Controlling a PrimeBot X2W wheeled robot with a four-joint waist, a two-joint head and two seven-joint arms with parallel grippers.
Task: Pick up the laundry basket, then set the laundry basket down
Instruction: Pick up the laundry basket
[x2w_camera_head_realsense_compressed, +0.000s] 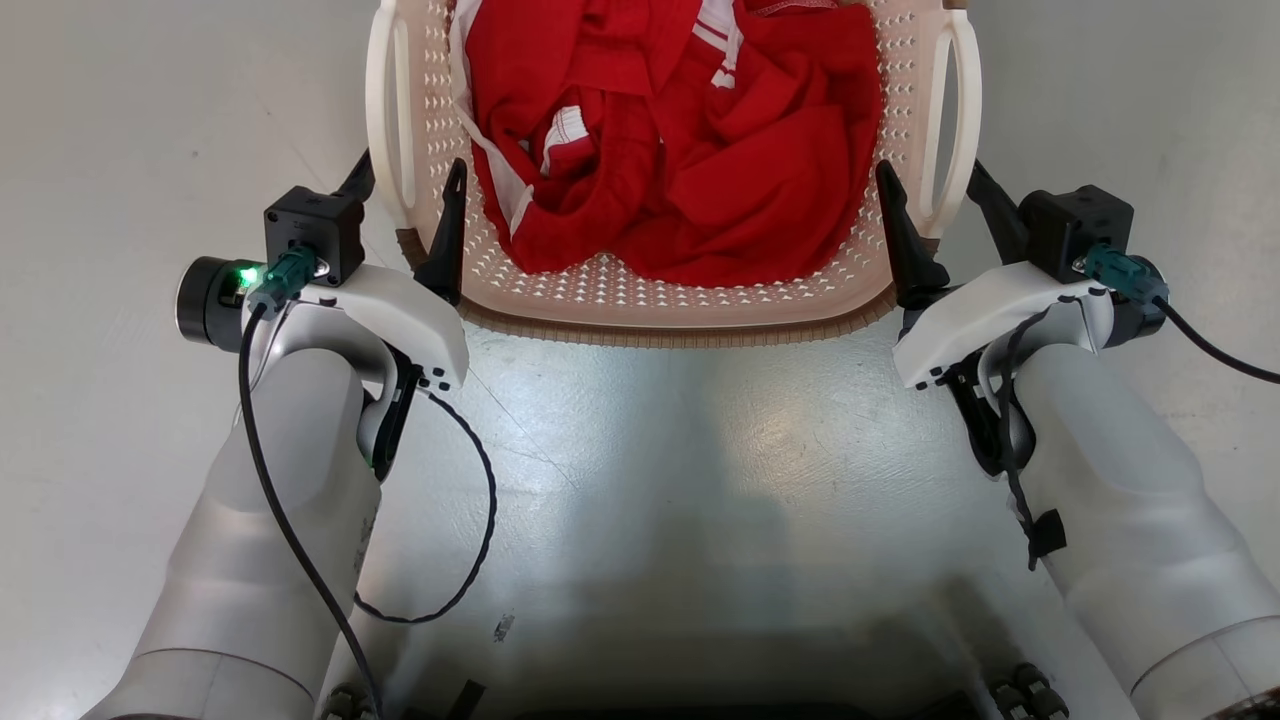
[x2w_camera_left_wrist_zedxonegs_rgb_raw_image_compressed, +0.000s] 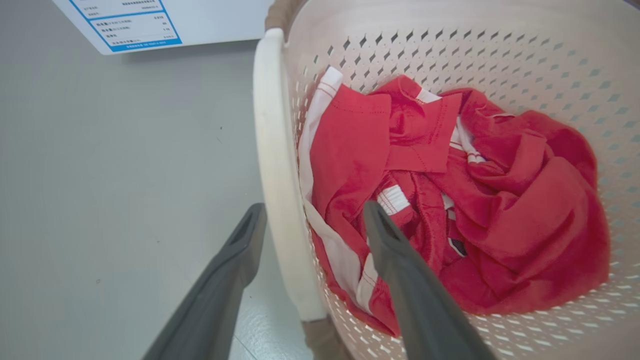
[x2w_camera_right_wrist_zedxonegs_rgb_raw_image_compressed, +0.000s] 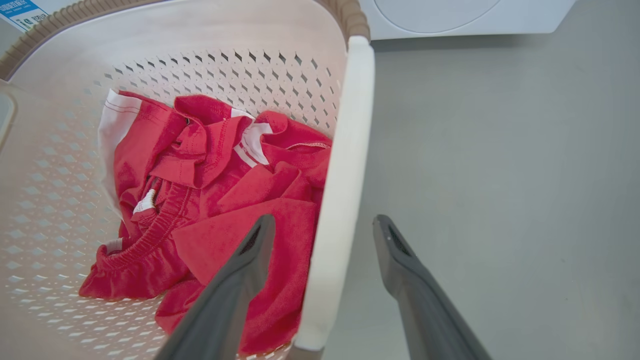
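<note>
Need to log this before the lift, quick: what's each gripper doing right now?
Left gripper: open, straddling the laundry basket's left handle, gripping nothing.
Right gripper: open, straddling its right handle, gripping nothing.

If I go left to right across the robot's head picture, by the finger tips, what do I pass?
Left gripper's outer finger → laundry basket's left handle → left inner finger → red clothes → right inner finger → right handle → right gripper's outer finger.

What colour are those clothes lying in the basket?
Red with white trim; the clothes in the laundry basket show best in the left wrist view.
</note>
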